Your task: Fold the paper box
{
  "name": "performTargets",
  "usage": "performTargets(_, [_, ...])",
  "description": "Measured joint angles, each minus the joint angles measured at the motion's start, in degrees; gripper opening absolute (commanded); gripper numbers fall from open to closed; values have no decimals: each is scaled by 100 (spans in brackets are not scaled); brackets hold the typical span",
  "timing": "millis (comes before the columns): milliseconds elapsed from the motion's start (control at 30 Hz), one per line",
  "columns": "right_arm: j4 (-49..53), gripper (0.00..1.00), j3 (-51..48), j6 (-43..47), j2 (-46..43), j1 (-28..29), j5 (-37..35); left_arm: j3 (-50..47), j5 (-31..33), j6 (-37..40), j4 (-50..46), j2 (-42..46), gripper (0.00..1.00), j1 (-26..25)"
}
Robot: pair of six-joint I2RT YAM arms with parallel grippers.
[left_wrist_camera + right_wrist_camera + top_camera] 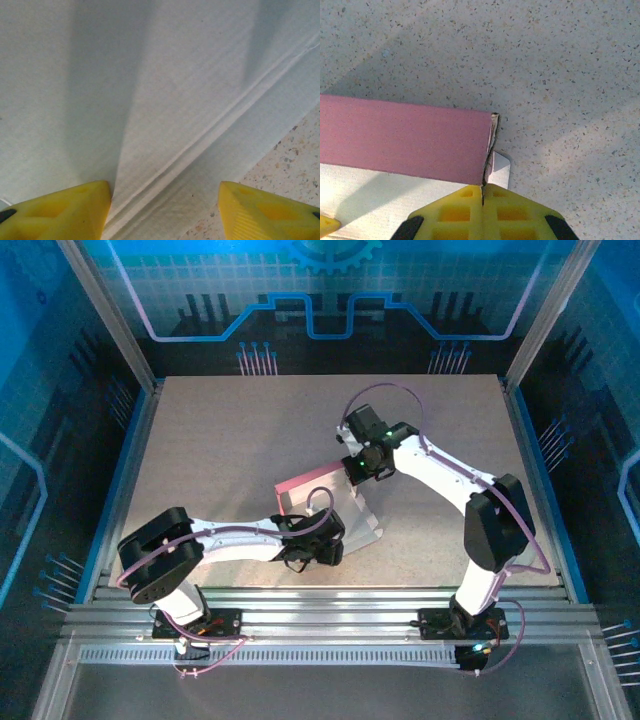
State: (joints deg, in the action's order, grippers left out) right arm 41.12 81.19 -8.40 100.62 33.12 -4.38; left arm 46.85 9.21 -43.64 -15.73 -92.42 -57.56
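So the paper box (300, 488) sits in the middle of the table (220, 440), right between the two arms, and imo it's only partway there. One long pink wall (405, 140) is standing up off the sheet, with the pale inner side lying flat next to it. The right gripper (482, 197) has its fingers squeezed together on the end edge of that pink wall, right at the corner, so it looks like it's pinching the cardboard to hold the wall up. The left gripper (165, 217) has its fingers spread apart with nothing between them, pointed at the whitish inner face (175, 90), where a couple of creases run diagonally. Another pale flap (366, 525) lies flat toward the near right. My guess: one wall is raised, but the other walls and end flaps aren't folded or tucked yet, so plenty left.
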Motion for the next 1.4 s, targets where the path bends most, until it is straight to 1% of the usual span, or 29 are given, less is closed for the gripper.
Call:
performTargets(233, [-350, 2, -352, -170, -197, 98, -210, 42, -50, 4, -72, 164, 58, 0])
performTargets(333, [-518, 3, -509, -192, -289, 133, -304, 256, -142, 61, -262, 509, 58, 9])
performTargets(467, [-671, 4, -645, -190, -367, 144, -354, 866, -313, 339, -557, 1130, 58, 116])
performTargets(533, [-713, 4, -662, -188, -376, 144, -369, 1176, -398, 496, -695, 1449, 60, 262])
performTargets(633, [-761, 4, -671, -188, -376, 146, -378, 1508, -527, 732, -922, 1851, 61, 621])
performTargets(767, [-835, 4, -697, -188, -376, 149, -378, 1648, -675, 1062, -1147, 2118, 64, 1357])
performTargets(800, [-859, 4, -706, -188, -376, 155, -378, 1648, -719, 1130, -1189, 2118, 66, 1550])
performTargets(933, [-970, 5, -752, -188, -382, 181, -376, 1648, -938, 1438, -1191, 1954, 67, 2157])
performTargets(1100, [-1071, 5, -809, -188, -398, 186, -372, 1582, -1768, 1692, -551, 1329, 67, 2927])
performTargets(1167, [-1104, 5, -826, -188, -409, 186, -372, 1567, -2041, 1757, -247, 1025, 68, 3147])
performTargets(1233, [-1141, 5, -868, -188, -431, 186, -372, 1567, -2256, 1838, 26, 739, 70, 3244])
performTargets(1400, [-1187, 5, -890, -188, -442, 188, -363, 1646, -2723, 2028, 531, 42, 72, 3254])
